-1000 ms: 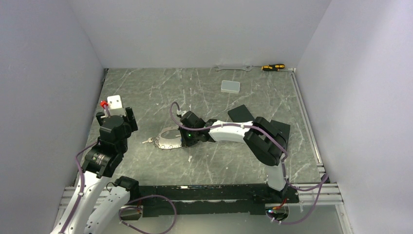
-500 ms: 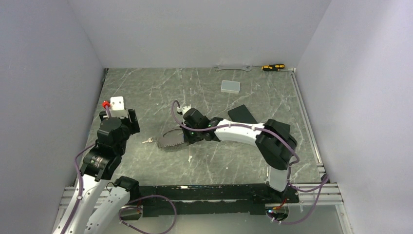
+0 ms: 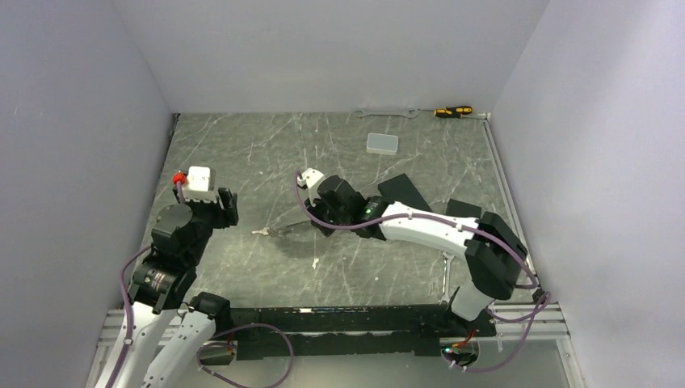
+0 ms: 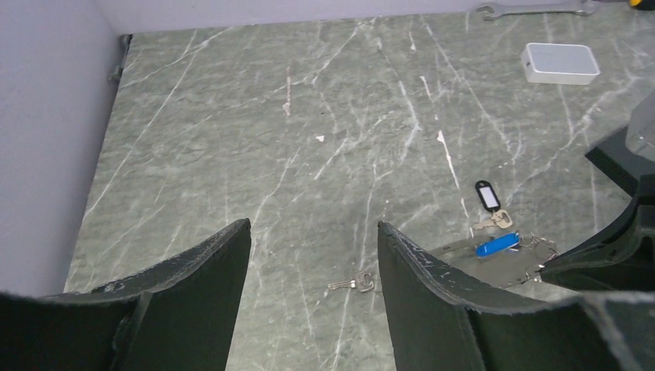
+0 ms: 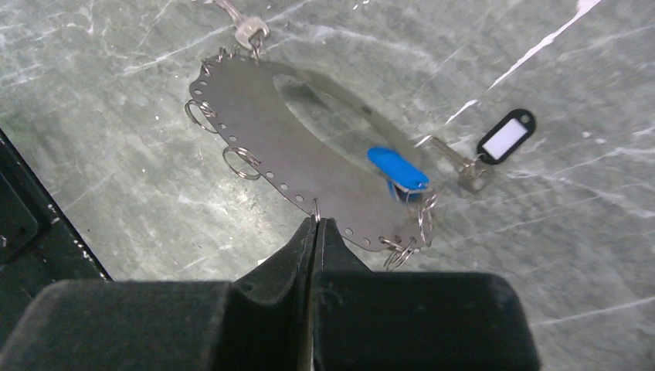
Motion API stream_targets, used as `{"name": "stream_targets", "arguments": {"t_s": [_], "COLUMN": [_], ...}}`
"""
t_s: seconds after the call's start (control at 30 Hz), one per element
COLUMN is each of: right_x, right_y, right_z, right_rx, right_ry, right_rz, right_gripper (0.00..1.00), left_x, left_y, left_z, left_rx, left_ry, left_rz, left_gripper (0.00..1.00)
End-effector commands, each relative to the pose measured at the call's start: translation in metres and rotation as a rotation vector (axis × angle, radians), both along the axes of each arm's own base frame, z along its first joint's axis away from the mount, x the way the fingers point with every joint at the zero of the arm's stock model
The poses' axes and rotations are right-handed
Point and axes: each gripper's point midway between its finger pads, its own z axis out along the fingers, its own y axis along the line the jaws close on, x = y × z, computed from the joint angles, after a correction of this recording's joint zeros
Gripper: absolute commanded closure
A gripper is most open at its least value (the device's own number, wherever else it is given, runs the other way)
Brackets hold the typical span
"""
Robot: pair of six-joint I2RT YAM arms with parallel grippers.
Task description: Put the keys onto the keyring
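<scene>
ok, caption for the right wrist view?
Right claw shut on rim of perforated keyring plate; blue-tagged key on it, black-tagged key beside.

Plainly a robotics lab test cell: boxed in by bare pale walls [image 3: 73,121], floored with a grey-green marbled counter [image 3: 242,153], edged on the near side with an aluminium rail [image 3: 525,327] carrying a left arm [image 3: 174,242] and a right arm [image 3: 428,230] trailing purple cables [image 3: 250,326]. Against the far wall, a spanner [image 3: 388,113] and a screwdriver [image 3: 452,111].

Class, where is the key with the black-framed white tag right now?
In the right wrist view the black-framed tag key lies on the table at upper right, just beyond the blue tag.
</scene>
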Motion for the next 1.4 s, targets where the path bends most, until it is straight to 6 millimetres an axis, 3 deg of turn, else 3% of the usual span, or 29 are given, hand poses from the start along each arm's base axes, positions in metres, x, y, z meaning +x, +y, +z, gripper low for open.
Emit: {"name": "stream_targets", "arguments": {"t_s": [0.0,0.23,0.53,0.77,0.93,1.1,1.37], "right_x": [0.01,0.001,-0.031,-0.059,-0.074,-0.089,-0.103], "right_y": [-0.005,-0.014,-0.02,-0.027,-0.033,-0.038,-0.032], "right_z": [0.053,0.097,0.157,0.194,0.22,0.239,0.25], "right_rx": [0.072,0.192,0.37,0.479,0.565,0.637,0.75], "right_ry": [-0.193,-0.323,-0.457,-0.515,-0.55,-0.557,-0.514], "right_rz": [0.019,0.064,0.221,0.333,0.371,0.41,0.456], "right_gripper": [1.0,1.0,1.0,1.0,1.0,1.0,1.0], "left_x": [-0.002,-0.009,-0.029,-0.061,-0.08,-0.085,-0.097], "left_y": [-0.015,-0.041,-0.108,-0.152,-0.167,-0.175,-0.18], "left_z": [0.016,0.021,0.027,0.031,0.04,0.047,0.051], "left_rx": [-0.009,-0.03,-0.098,-0.182,-0.24,-0.29,-0.323], "left_ry": [-0.077,-0.115,-0.121,-0.088,-0.105,-0.161,-0.283], "left_rz": [-0.099,-0.254,-0.659,-1.001,-1.158,-1.235,-1.326], "left_gripper": [0.34,0.34,0.34,0.37,0.41,0.42,0.44]}}
